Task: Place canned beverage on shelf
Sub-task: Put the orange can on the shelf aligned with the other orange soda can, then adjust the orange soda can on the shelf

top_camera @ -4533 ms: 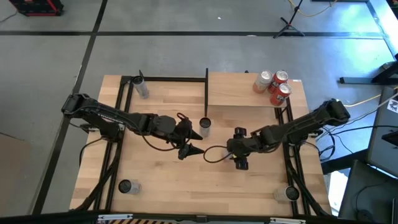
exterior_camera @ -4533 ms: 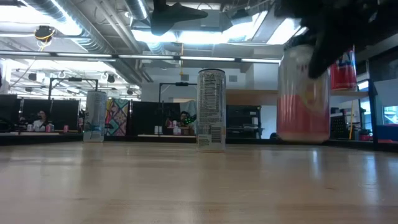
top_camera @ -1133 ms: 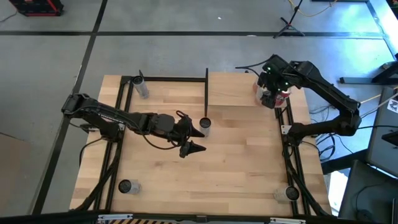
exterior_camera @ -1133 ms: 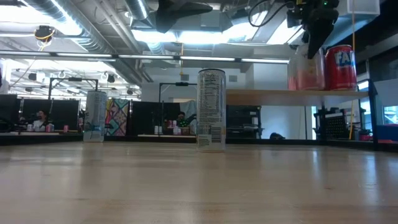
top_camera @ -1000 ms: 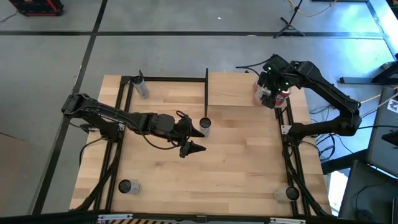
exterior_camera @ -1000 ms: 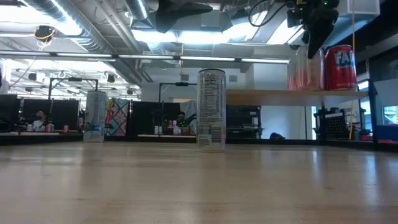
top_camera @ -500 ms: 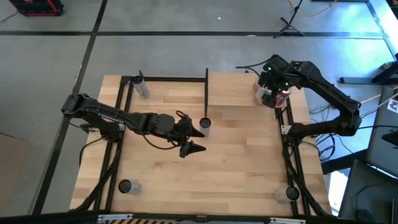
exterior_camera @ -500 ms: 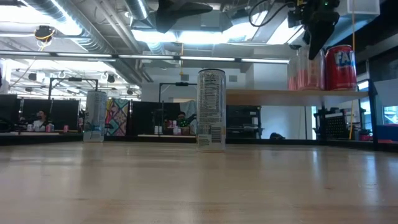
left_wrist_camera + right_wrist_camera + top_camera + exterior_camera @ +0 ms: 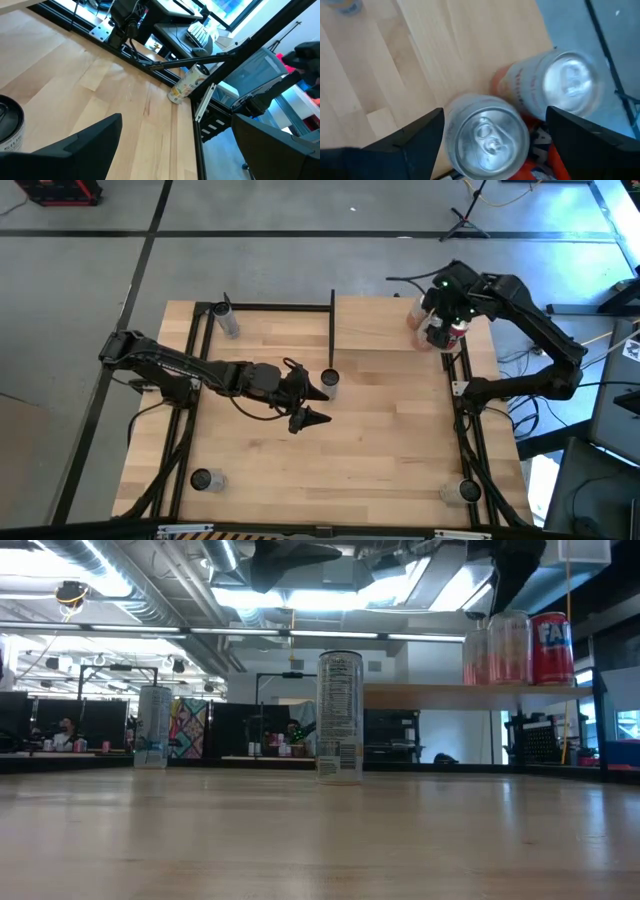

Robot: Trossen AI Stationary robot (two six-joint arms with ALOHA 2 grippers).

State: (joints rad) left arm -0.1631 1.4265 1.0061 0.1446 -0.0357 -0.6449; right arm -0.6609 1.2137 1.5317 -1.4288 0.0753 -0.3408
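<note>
Right tool (image 9: 490, 135) spread above a pink can (image 9: 487, 132) upright on the shelf (image 9: 375, 325), left tool (image 9: 308, 402) spread at mid-table

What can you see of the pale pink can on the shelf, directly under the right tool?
The pale pink can stands upright on the shelf, in a tight cluster with another pink can and a red can. Its body looks frosted pink; its top is silver metal with an unopened pull tab. The right tool hangs directly above it, open, fingers either side of the top and apparently not gripping it.
</note>
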